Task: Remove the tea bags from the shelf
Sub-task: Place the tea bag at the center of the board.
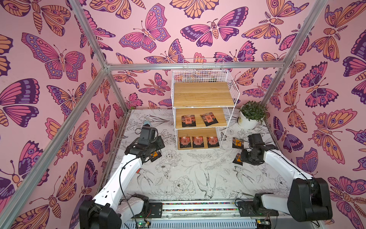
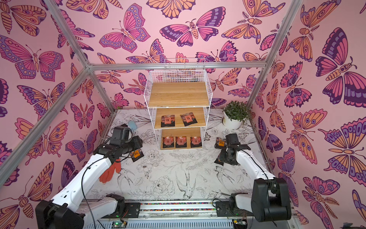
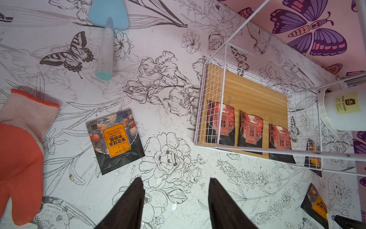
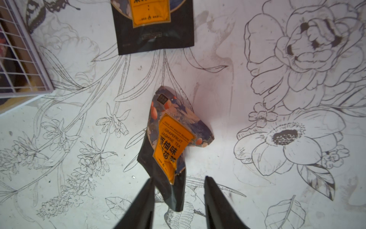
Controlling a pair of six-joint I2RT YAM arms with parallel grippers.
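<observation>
Jaws, right: part-open (crumpled tea bag (image 4: 170, 142) between).

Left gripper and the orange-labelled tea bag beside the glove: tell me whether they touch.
Apart. The left wrist view shows the left gripper open, with a strip of bare table between its fingertips and the tea bag.

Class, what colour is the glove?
Orange with a pale cuff; the glove shows best in the left wrist view.
</observation>
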